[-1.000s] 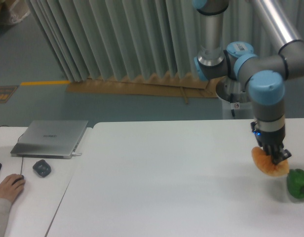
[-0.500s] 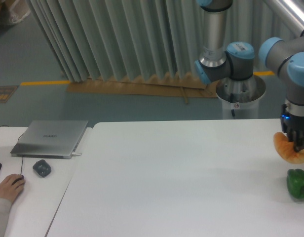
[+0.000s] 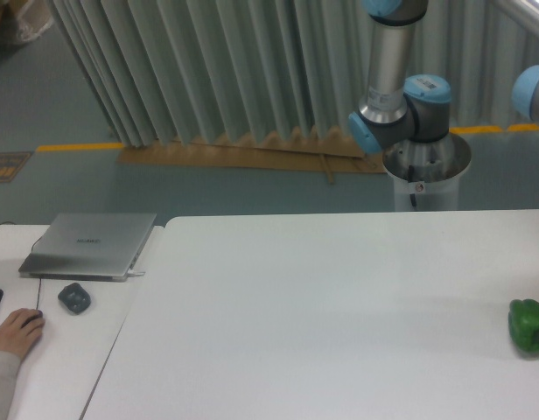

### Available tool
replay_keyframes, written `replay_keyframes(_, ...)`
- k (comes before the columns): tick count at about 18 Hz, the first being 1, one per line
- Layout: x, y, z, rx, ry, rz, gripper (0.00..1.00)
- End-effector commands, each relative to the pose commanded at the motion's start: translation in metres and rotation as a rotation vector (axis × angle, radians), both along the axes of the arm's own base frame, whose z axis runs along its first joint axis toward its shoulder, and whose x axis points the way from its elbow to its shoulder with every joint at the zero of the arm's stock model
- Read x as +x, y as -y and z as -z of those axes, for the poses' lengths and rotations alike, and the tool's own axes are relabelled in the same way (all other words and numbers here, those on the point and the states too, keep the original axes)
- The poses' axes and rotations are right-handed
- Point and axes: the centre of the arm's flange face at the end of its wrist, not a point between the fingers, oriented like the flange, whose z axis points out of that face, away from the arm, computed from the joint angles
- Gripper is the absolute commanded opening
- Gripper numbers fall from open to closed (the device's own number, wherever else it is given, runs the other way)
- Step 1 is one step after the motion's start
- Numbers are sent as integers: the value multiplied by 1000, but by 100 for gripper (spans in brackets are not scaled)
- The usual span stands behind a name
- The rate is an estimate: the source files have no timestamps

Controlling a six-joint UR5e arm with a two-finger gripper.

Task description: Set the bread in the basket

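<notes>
While the robot arm (image 3: pixel 401 96) stands behind the far edge of the white table (image 3: pixel 322 306), its wrist runs out past the right border of the picture, so the gripper is out of sight and I cannot tell whether its fingers are spread or pressed together. Only the grey upright link, the blue-capped joints and the round base show, with one more blue cap at the right edge. The bread does not show anywhere in this view, and neither does a basket. A green bell pepper (image 3: pixel 529 325) lies on the table near its right edge. On the neighbouring desk (image 3: pixel 68 367) to the left, a closed silver laptop (image 3: pixel 88 245) lies flat, a small dark object (image 3: pixel 73 297) sits just in front of it, and a person's hand (image 3: pixel 16 332) rests on a mouse at the left border.
</notes>
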Motion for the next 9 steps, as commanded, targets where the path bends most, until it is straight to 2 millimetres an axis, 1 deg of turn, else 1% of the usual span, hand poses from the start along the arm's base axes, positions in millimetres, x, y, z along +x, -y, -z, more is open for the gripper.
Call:
replay_keyframes(2,-5,1,-5,3,-11,-5,26)
replay_keyframes(3,-12,4,-2,4,-7,-11,26)
replay_keyframes(6,-31,15,1,3,-44,62,26)
replay_keyframes(8,-43,25,5,9,-60,42,26)
replay_keyframes(9,-51,25,11,13,-69,25,25)
